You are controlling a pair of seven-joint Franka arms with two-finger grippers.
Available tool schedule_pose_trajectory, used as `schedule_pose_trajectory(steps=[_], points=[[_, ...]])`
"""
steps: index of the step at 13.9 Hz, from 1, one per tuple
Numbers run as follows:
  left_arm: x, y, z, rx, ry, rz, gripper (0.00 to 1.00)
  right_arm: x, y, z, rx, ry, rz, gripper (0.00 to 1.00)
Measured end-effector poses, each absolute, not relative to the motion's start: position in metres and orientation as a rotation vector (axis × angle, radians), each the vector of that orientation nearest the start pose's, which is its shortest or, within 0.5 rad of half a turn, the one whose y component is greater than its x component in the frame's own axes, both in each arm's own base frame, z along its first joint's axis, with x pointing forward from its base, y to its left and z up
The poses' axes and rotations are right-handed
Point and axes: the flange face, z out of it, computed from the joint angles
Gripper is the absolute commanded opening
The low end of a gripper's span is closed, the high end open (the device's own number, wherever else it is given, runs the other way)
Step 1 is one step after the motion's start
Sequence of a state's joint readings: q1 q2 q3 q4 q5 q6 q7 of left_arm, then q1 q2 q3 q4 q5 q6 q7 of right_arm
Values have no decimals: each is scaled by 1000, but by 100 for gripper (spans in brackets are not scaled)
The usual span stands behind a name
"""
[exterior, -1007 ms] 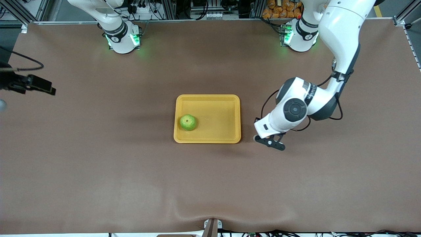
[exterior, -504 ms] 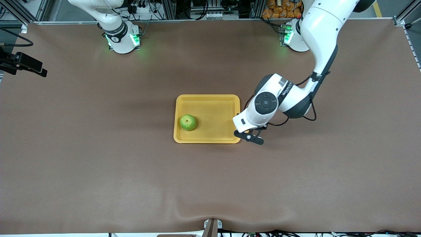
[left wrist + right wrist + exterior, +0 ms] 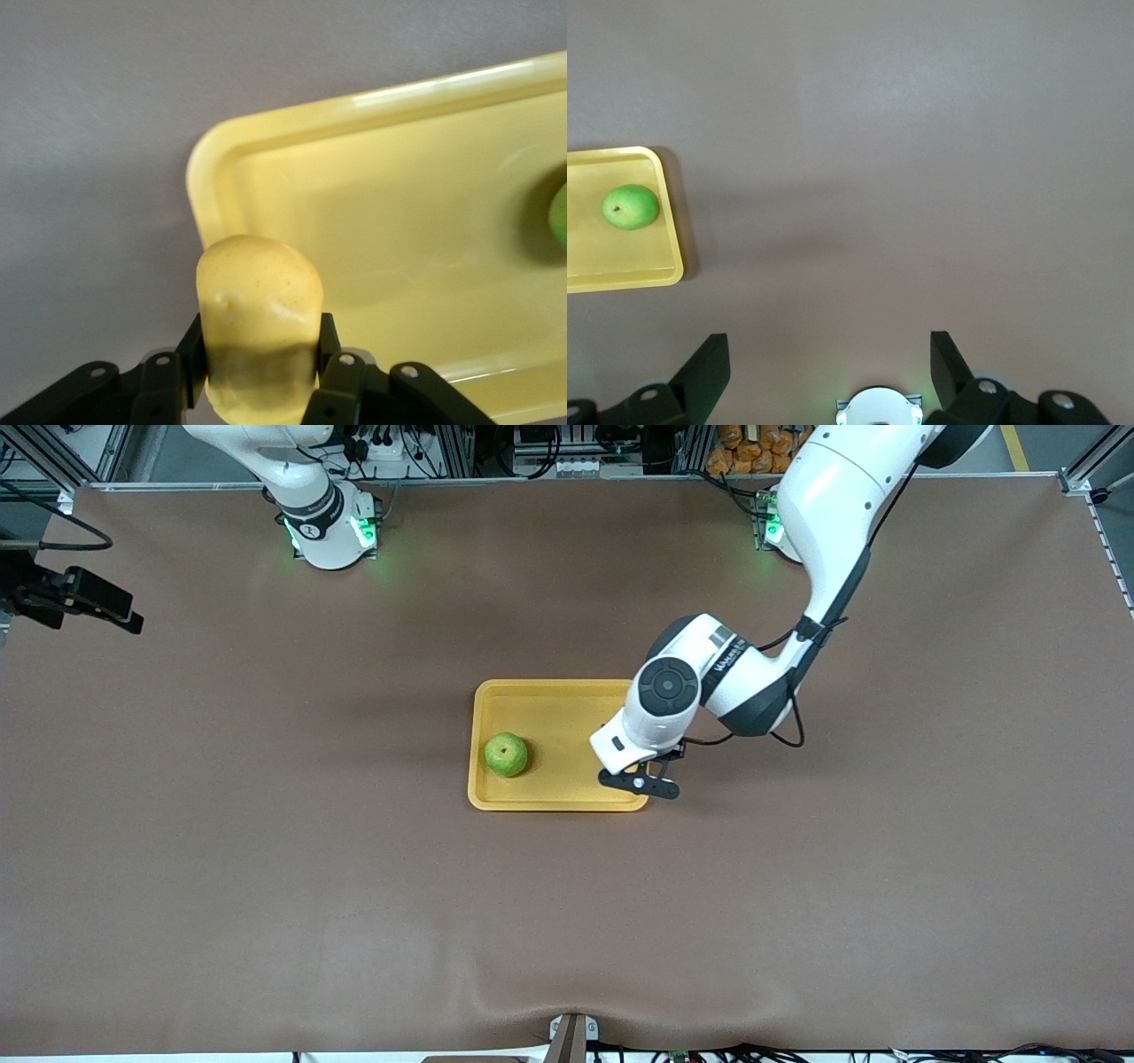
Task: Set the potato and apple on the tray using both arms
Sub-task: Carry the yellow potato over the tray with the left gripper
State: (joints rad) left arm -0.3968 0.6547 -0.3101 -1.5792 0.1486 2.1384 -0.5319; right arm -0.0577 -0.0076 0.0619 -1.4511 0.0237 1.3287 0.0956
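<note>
Left gripper (image 3: pixel 259 372) clamped on potato (image 3: pixel 259 305), over tray (image 3: pixel 549 802) 4 o'clock corner; potato hidden in front view. Apple (image 3: pixel 506 754) at tray's 8 o'clock. Right gripper (image 3: pixel 828 363) fingers apart, mostly cut off.

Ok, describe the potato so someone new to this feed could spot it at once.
Find the yellow tray mid-table. Over its corner at the left arm's end hangs the left gripper, shut on the potato. It is an oblong, dull yellow lump, unlike the round green apple lying in the tray.

robot lab: aluminium framing (image 3: pixel 89 460), cables (image 3: pixel 390 447)
</note>
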Motion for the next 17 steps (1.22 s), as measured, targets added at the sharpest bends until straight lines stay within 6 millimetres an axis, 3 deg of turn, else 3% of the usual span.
schedule_pose_trajectory(steps=[5,9,10,11,12,13,17], points=[[532,-438,242,-3130,244,188,0,515,3,665,-3119,90,163,100],[527,-440,221,-3116,226,233,0,516,3,665,-3120,89,152,100],[527,-440,217,-3113,225,240,4,516,3,665,-3120,88,151,100],[527,-440,215,-3112,224,244,16,516,3,665,-3120,87,150,100],[527,-440,214,-3112,221,247,42,516,3,665,-3120,87,150,100],[527,-440,214,-3112,210,248,99,516,3,665,-3120,87,150,100],[531,-441,218,-3121,168,231,100,516,3,665,-3120,87,150,100]])
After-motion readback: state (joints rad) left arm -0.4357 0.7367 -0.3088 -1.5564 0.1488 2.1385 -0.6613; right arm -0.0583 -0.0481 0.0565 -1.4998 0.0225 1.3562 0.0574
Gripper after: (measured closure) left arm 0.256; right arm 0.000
